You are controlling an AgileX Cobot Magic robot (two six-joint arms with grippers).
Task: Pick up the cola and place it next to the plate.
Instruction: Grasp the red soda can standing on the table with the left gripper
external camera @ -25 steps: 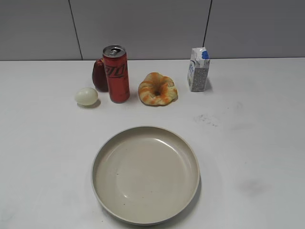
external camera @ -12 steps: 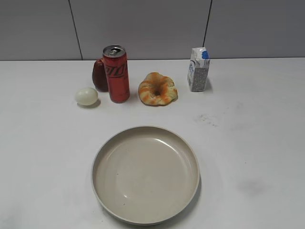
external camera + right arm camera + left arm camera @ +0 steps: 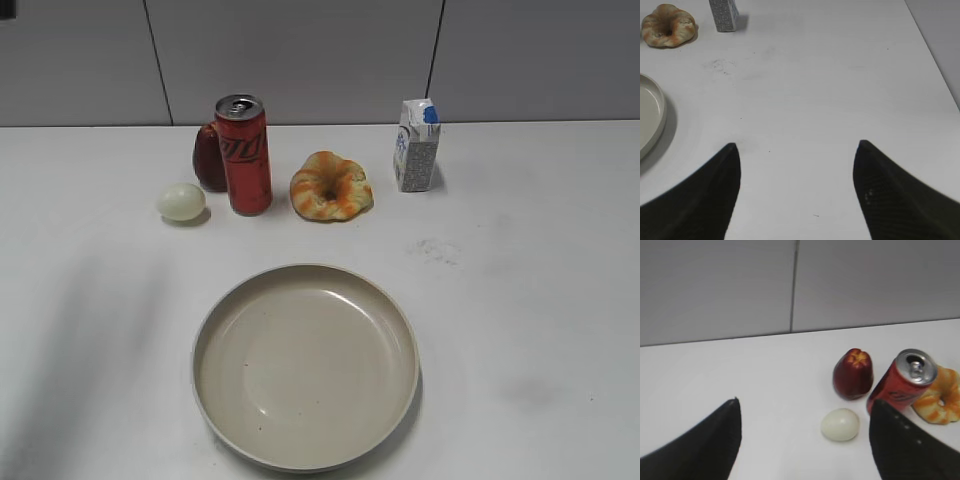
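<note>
Cola (image 3: 244, 155) stands upright at the back of the table (image 3: 540, 300), roughly 11 o'clock from the plate (image 3: 305, 365) and well apart from it. Nothing is gripping it yet.

Neighbours are tight: a dark red fruit (image 3: 208, 158) sits just behind it at about 10 o'clock, touching or nearly so; I can't tell which. An egg (image 3: 181, 202) lies near its 8 o'clock side, a bread ring (image 3: 331, 187) at 3 o'clock with a small gap. A milk carton (image 3: 416, 146) stands further out at 3 o'clock, clear of everything.

Left gripper (image 3: 805, 440): fingers spread wide, empty, aimed toward the can cluster. In the left wrist view the can shows at 2 o'clock off the right finger (image 3: 910, 450), so the arm isn't lined up on it yet. Likely picked for this job because the can is on its side of the table.

Right gripper (image 3: 795, 190): also spread wide, empty, hovering over bare table at the plate's 3 o'clock side. Probably parked out of the way.

Judgement: approach stage, grasp not started. The fruit blocks the rear, so closing across the can's 9-to-3 axis looks safest, though the egg and bread ring leave little finger room. A slim can tips easily if nudged.

Open table at the plate's 9 and 3 o'clock gives room to set it down.
</note>
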